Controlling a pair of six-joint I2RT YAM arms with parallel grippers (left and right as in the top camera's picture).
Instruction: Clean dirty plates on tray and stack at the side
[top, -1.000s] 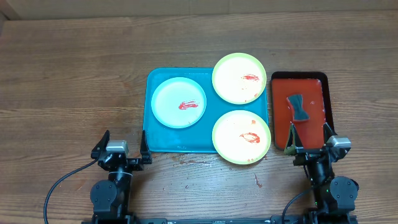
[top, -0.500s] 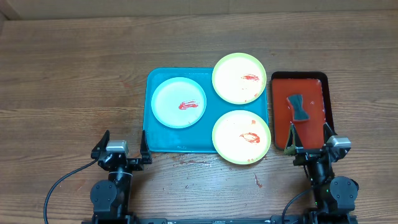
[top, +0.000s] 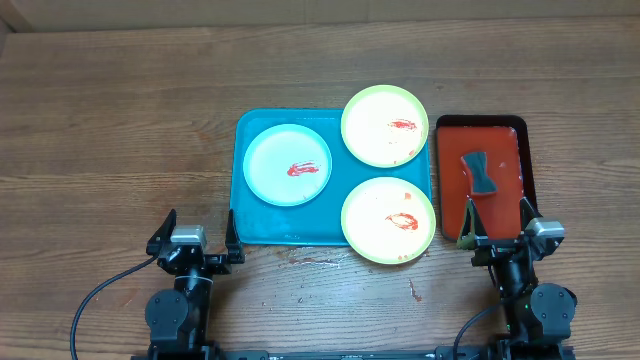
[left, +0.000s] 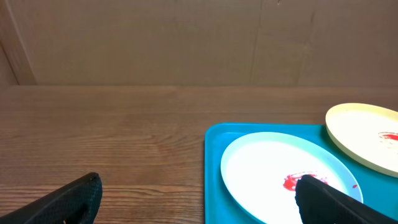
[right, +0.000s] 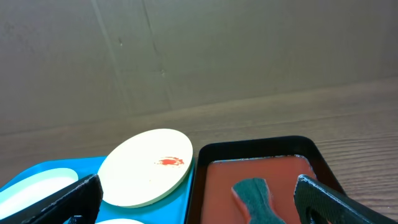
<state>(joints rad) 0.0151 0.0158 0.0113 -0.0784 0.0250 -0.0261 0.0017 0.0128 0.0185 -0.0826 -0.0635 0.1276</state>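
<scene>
Bare wooden table (top: 120, 120) under a plain brown backdrop, and both arms sat parked at the near edge. The left jaws were spread wide and empty just short of the teal tray (top: 250, 228). The right jaws were equally wide and empty over the near end of the red tray (top: 503, 140). All three plates were smeared red: the blue-white plate (top: 288, 164) lay flat inside the teal tray, the far yellow-green plate (top: 385, 125) hung over its far rim, and the near yellow-green plate (top: 388, 220) spilled over its near right corner. The opening move looked to be the right arm's: fetch the dark green pad (top: 479, 172) lying in the red tray. Best bet was to drop straight onto its pinched waist, close across that narrow part, and lift clear of the dark rim before swinging left. The overhanging plates could tip under a wipe, so pressing near their centres seemed wise, perhaps with the left jaws steadying an edge.
</scene>
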